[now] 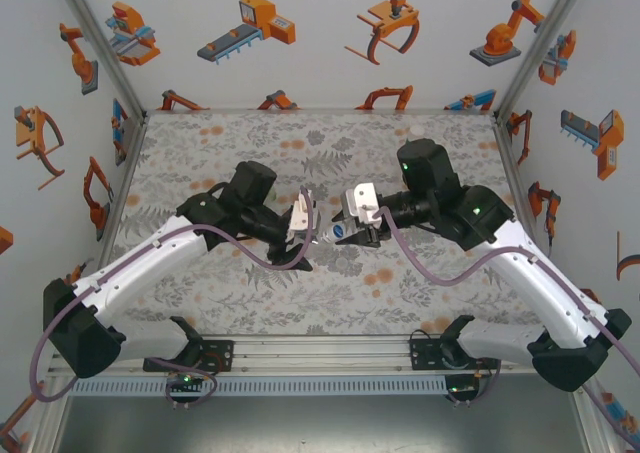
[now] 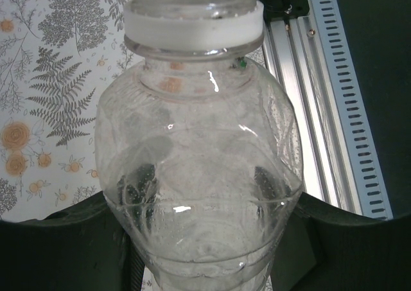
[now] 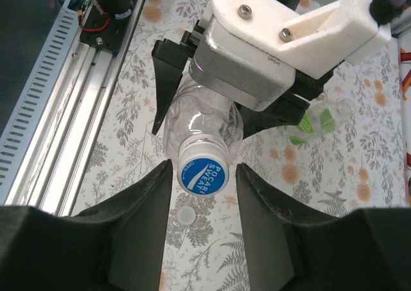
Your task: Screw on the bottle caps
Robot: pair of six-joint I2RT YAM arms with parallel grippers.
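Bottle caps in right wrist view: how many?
2. A blue cap sits on the neck of the clear bottle, between the open fingers of the right end effector; a pale cap lies on the table beneath. Others may be hidden.

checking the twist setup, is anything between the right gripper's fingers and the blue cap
Nothing visible: the blue cap, on the clear bottle, sits directly between the right gripper fingers, a narrow gap each side.

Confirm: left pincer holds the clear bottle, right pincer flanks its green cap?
No: the cap is blue, not green; see the right wrist view. The left pincer holds the clear bottle, the right pincer flanks the cap.
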